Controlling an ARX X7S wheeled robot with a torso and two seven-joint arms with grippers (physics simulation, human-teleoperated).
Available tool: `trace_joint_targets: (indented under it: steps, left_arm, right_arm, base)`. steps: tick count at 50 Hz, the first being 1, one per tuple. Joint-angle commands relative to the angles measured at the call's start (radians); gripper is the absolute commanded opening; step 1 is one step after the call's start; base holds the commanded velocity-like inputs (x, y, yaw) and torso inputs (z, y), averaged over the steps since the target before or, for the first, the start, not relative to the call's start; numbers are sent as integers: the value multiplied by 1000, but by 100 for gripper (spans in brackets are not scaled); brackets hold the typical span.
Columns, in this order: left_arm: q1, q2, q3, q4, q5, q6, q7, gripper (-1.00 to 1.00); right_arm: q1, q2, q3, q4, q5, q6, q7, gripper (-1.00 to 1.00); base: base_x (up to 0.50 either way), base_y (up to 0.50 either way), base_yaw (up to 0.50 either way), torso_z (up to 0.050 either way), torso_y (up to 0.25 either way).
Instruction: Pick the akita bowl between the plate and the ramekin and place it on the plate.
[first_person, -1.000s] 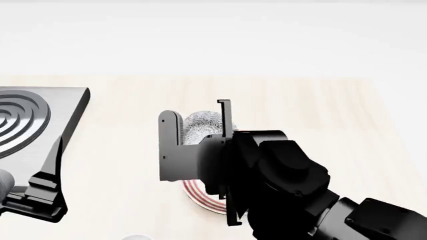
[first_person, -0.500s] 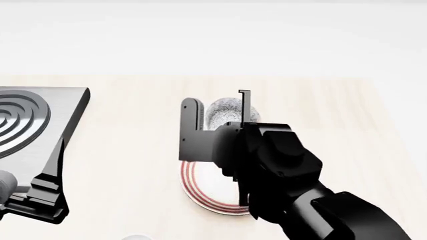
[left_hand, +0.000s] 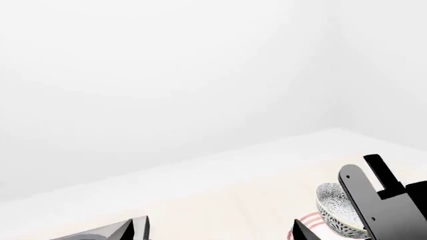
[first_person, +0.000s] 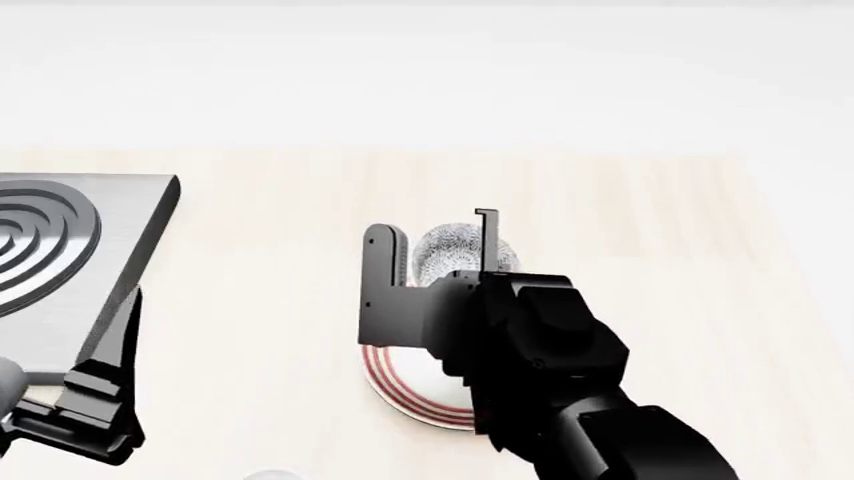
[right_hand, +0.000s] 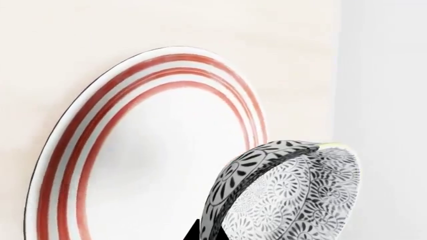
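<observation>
The pale wooden table (first_person: 267, 250) fills the head view. At lower centre lies the plate (first_person: 400, 385). Over its far edge the right end effector (first_person: 434, 250) grips the akita bowl (first_person: 451, 252) between its fingers — apparently lifted clear, tilted in the wrist view.

Pale wood tabletop (first_person: 267, 250) w/ plain white walls behind, even light.

Sim kitchen, pale wood counter (first_person: 267, 250), coil stove burner (first_person: 54, 250), tableware, blank white walls
</observation>
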Motion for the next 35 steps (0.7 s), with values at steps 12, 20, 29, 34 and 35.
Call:
trace_joint_targets:
  steps: [12, 20, 29, 34, 35]
  left_arm:
    - [14, -10, -13, 20, -62, 5, 37, 100]
    - [18, -10, -11, 20, -59, 13, 35, 100]
    - [17, -10, -9, 15, -58, 18, 34, 100]
    - [14, -10, -10, 12, -62, 15, 32, 100]
    - [15, -10, -10, 12, -61, 17, 32, 100]
  right_arm:
    - [0, -11, -17, 34, 0, -29, 7, -100]
    - [-5, -10, -21, 40, 1, -32, 10, -100]
    - [-8, -11, -24, 40, 1, -45, 19, 100]
    - [-4, -11, -24, 40, 3, -49, 21, 100]
    - [-4, -11, -24, 40, 3, -49, 22, 100]
  base:
    - [0, 0, 0, 0, -164]
    - [0, 0, 0, 0, 0]
    - [0, 0, 0, 0, 0]
    - [0, 0, 0, 0, 0]
    - [0, 0, 0, 0, 0]
